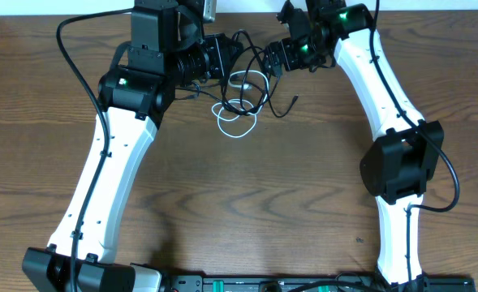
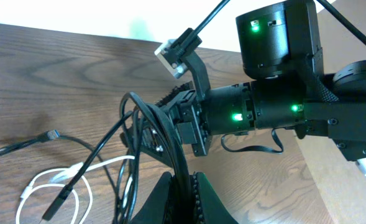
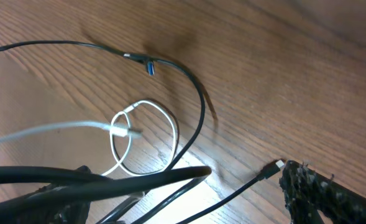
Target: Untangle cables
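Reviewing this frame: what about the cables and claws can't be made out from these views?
1. Overhead: where the black cable meets the left claw and the right claw; the wrists cover it.
2. Left wrist: how many strands the left claw pinches; the bottom edge cuts it off.
3. Right wrist: the far end of the white cable; it is blurred and runs off the left edge.
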